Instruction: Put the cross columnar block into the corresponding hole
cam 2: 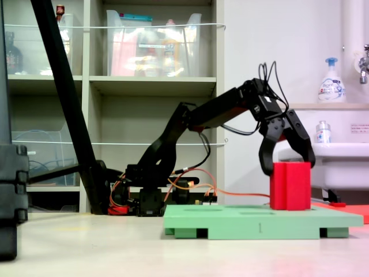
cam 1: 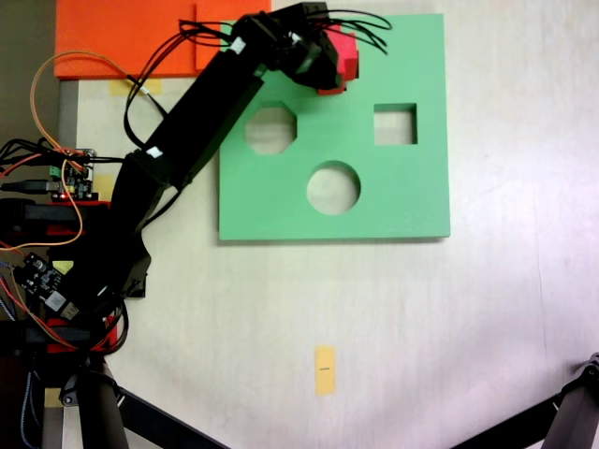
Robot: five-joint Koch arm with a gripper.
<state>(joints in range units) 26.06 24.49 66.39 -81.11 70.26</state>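
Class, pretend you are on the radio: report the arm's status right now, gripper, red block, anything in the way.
Gripper open, jaws straddling the red cross block. Block upright on the green board, far edge. Plus-shaped hole hidden under arm and block. Nothing else on the board.

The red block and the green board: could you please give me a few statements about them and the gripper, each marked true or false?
1. The red block stands upright on the green board. True.
2. The gripper has its fingers on either side of the block's top. True.
3. The round cutout is filled by the block. False: it is empty, and the block sits near the board's far edge in the overhead-looking fixed view.
4. The block is blue. False: it is bright red.
5. The square cutout is empty. True.
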